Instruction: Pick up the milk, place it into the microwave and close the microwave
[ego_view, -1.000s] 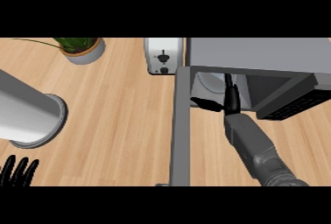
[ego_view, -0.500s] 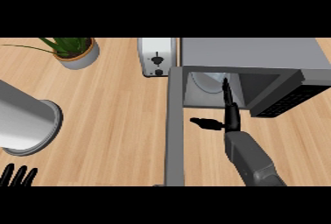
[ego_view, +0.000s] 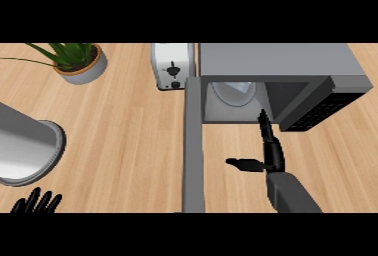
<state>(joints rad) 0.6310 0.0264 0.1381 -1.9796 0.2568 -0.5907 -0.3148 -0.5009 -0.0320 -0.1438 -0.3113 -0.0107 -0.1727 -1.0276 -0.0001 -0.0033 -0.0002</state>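
Note:
The grey microwave (ego_view: 280, 60) stands at the back right with its door (ego_view: 193, 145) swung open toward me. Inside its cavity sits the white milk carton (ego_view: 235, 93), tilted on the round plate of the oven. My right hand (ego_view: 270, 150) is in front of the opening, seen edge-on, fingers straight and pointing into the cavity, thumb sticking out to the left. It holds nothing and is clear of the milk. My left hand (ego_view: 37, 202) rests open at the lower left edge, fingers up.
A white toaster (ego_view: 172, 66) stands just left of the microwave. A potted plant (ego_view: 77, 62) is at the back left. A large grey metal cylinder (ego_view: 26, 145) lies at the left edge. The wooden counter (ego_view: 125, 130) spreads between them.
My right hand has drawn back out of the microwave toward me, leaving the milk inside. The view has shifted slightly, so the left hand shows lower.

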